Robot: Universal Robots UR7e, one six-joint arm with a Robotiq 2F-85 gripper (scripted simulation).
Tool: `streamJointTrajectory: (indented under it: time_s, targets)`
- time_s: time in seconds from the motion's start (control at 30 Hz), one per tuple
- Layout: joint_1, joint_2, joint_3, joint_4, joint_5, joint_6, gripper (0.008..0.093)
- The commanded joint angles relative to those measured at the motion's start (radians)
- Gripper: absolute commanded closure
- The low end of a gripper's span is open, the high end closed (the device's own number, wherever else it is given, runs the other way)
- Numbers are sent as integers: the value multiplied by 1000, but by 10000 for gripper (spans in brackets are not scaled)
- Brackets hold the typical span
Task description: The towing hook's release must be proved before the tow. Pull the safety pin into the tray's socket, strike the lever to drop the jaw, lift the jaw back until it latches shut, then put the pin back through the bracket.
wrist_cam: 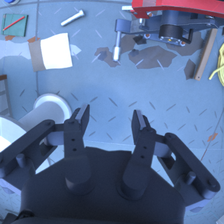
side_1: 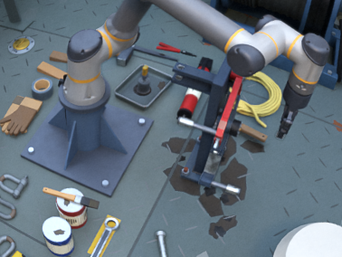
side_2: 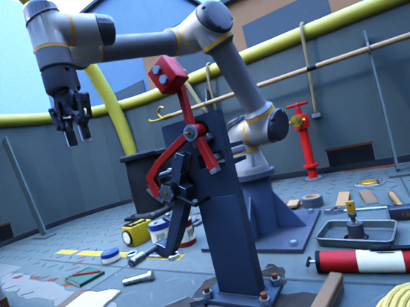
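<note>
The red lever (side_1: 228, 105) (side_2: 181, 108) is partly hidden behind my arm in the side camera. It pivots on the dark blue hook bracket (side_1: 212, 122) (side_2: 220, 208). The jaw (side_2: 178, 208) hangs down with its silver handle (side_1: 225, 188) (side_2: 141, 257) (wrist_cam: 117, 48) near the floor. The yellow-topped safety pin (side_1: 144, 72) (side_2: 350, 208) stands in the socket of the grey tray (side_1: 143, 85) (side_2: 356, 233). My gripper (side_1: 286, 124) (side_2: 74, 130) (wrist_cam: 109, 116) is open and empty. It hangs in the air to the side of the bracket, away from the lever's red head (side_2: 167, 74).
A white drum (side_1: 312, 240) (wrist_cam: 40, 116) lies below the gripper. A yellow rope coil (side_1: 262, 97) and a wooden-handled wire brush lie by the bracket. A red-white grease gun (side_1: 190, 102) (side_2: 358, 260) lies near the tray. My arm's base plate (side_1: 86, 140) stands left.
</note>
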Motion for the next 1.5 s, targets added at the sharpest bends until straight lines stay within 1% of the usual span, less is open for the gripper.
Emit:
streamJointTrajectory:
  time_s: [0.0, 0.17, 0.53, 0.67, 0.77, 0.93, 1.17, 1.3, 1.47]
  targets:
    - [2, 10, -18, 19, -4, 3, 434]
    - [12, 78, -132, 152, -30, 19, 434]
    - [39, 255, -432, 501, -99, 64, 434]
    - [46, 303, -514, 596, -118, 76, 434]
    - [50, 327, -555, 645, -128, 82, 434]
    - [52, 346, -587, 681, -135, 87, 434]
    - [53, 347, -585, 681, -136, 88, 434]
    - [53, 344, -550, 651, -136, 88, 434]
    - [53, 341, -464, 569, -136, 88, 434]
